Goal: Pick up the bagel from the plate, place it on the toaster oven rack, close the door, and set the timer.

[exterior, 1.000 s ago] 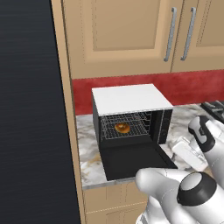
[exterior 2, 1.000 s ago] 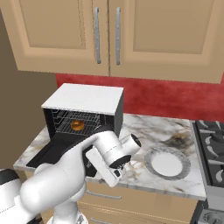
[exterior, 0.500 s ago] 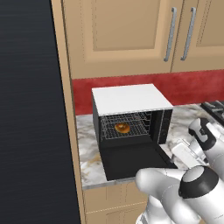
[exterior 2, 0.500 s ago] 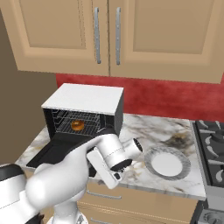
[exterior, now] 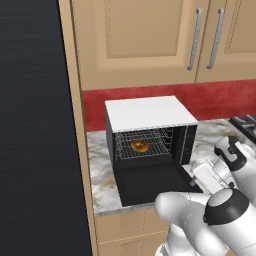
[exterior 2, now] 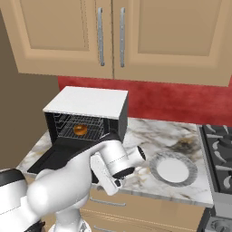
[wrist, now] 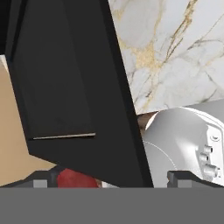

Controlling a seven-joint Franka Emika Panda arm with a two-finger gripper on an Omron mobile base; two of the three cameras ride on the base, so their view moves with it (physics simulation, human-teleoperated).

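Hand view: gripper spread wide, empty, one dark tip low at each side, nothing between. Aimed close along the door, black panel tipped down flat and open, edge running across marbled counter behind. Positioned, by judgement, at the door's free edge to get under or against it and swing it up.

Left base view: hand low at the right, beside the front corner of the dropped door. Beyond that, black toaster oven with white top, cavity open. Bagel lying flat on the toaster oven rack, roughly mid-width, well inside, clear of the door's swing. Placement step judged done; closing step in hand, timer not yet set.

Right base view: same bagel on the wire grid, door lying out over the counter edge, arm crossing in front of it. Plate bare on the counter to the right, near the stove, well apart from the oven. Wooden cabinets above, red backsplash behind.

Handle bar not made out in any view; exact contact between tips and door cannot be told. Risk, by judgement: wide tips slipping off the thin edge during the lift.
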